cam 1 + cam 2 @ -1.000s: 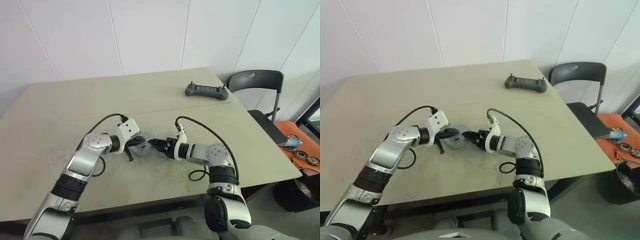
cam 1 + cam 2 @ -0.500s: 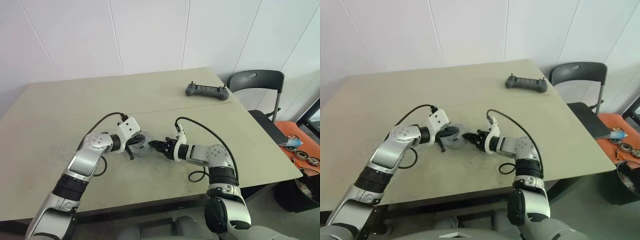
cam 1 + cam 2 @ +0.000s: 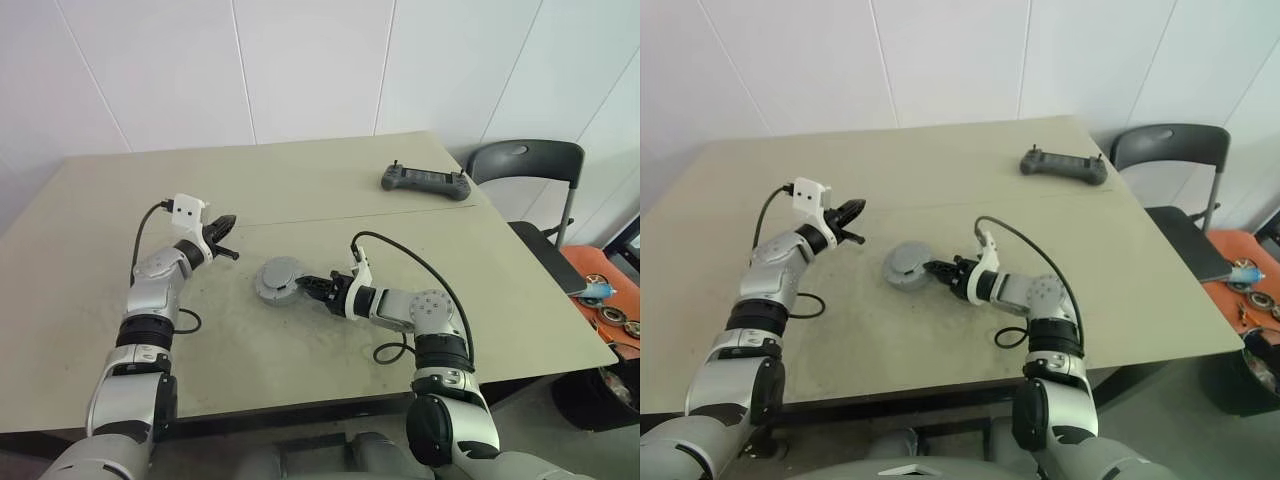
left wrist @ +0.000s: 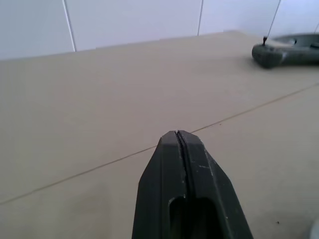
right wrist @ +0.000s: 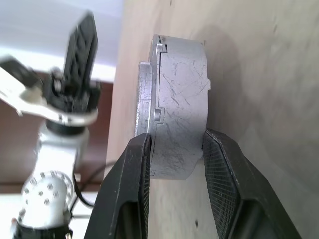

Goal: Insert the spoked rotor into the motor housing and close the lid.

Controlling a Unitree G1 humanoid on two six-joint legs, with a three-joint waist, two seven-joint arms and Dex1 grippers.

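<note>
Motor housing with lid (image 3: 277, 279): grey round assembly, lid on top, resting mid-counter (image 3: 320, 200), its side clamped between the right gripper (image 3: 306, 284) fingers (image 5: 138, 169). Left gripper (image 3: 226, 224): fingers pressed together, empty, raised well apart to the left. Remote controller (image 3: 424, 181): far right of counter.

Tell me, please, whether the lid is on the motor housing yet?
On. The grey lid caps the motor housing on the table, edges flush, with the right claw gripping the stack.
</note>
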